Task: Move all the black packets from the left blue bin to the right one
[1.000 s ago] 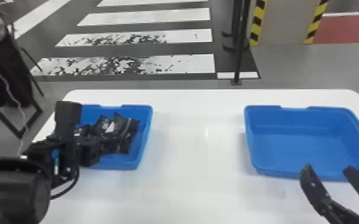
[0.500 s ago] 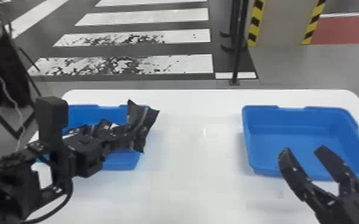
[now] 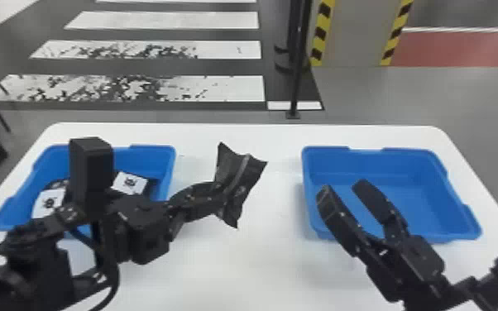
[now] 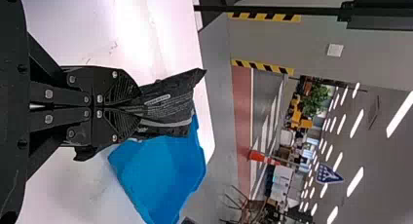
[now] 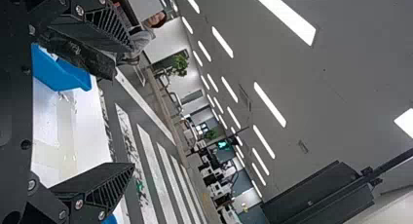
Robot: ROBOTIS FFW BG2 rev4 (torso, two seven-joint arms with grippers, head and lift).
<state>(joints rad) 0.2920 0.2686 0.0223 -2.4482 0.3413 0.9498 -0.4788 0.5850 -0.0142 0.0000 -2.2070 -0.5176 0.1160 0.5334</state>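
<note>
Left pincer: my left gripper (image 3: 219,193), fingers closed on one black packet (image 3: 242,171), which fans out beyond the tips.
Packet's place: above the table, between the two bins.
Right pincer: my right gripper (image 3: 343,191), fingers spread wide, tips against the near left part of the right bin as the head view shows it.
Left bin (image 3: 153,150): blue; holds dark packets with white labels (image 3: 130,183), partly hidden behind my left arm.
Right bin (image 3: 401,152): blue, on the same surface.
Surface: one white table (image 3: 260,273), rounded far corners, pale sheen.
Floor beyond: grey, with worn white crossing stripes (image 3: 157,87) and a red strip (image 3: 467,49).
Uprights: black post (image 3: 300,62); grey pillar (image 3: 351,33) edged in yellow-and-black bands.
Room: orange cone (image 4: 256,156), leafy plant (image 4: 316,97), rows of ceiling lights (image 4: 355,181).
</note>
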